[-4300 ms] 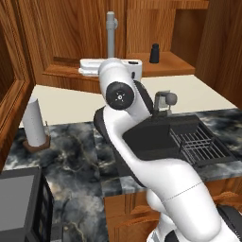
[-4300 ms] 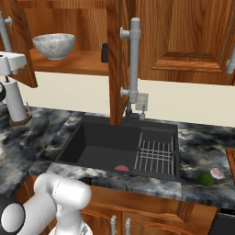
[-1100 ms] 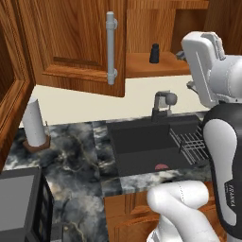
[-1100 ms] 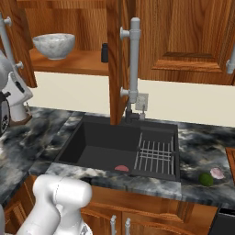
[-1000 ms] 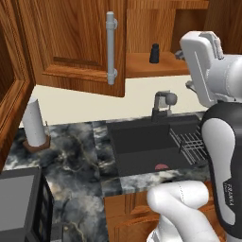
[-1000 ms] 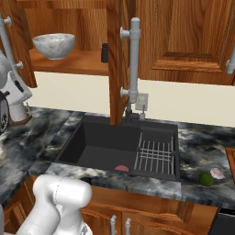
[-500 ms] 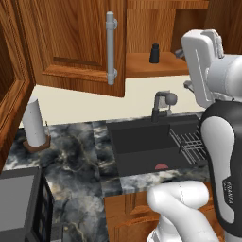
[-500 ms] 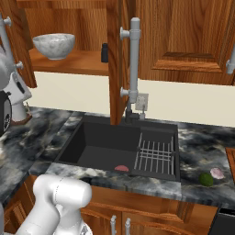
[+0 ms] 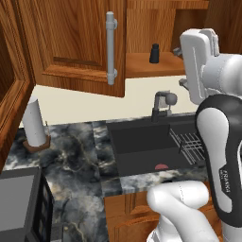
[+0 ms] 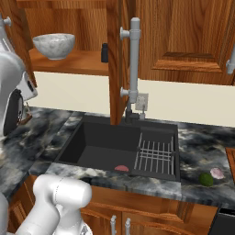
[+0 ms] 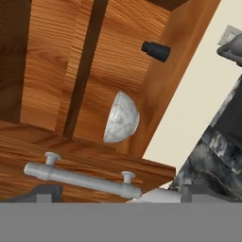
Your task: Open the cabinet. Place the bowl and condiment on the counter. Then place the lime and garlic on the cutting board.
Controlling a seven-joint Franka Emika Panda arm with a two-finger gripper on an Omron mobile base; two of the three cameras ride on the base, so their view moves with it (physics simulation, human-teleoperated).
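- Reddish-brown wood wall cabinet (image 10: 69,27) is open in the upper left of the right base view; we count step one as done, at least for the doors we see swung out.
- Shiny pale grey-silver round bowl (image 10: 54,46) sits on the cabinet shelf; hand view has it mid-frame (image 11: 121,118).
- Small black condiment bottle (image 10: 104,53) stands on the same shelf, well apart from the bowl, also at top centre of the left base view (image 9: 154,53).
- Small green lime (image 10: 206,179) and whitish-pink garlic bulb (image 10: 216,173) lie just beside each other on the black-grey marbled stone counter (image 10: 197,137), lower right.
- Brown wooden cutting board (image 10: 231,160) is barely in view at the right edge.
- Two-finger gripper (image 11: 113,191): jaws apart, nothing between them, near a grey bar door handle (image 11: 80,178).
- We judge all four placements still to do; bowl looks like the next target.
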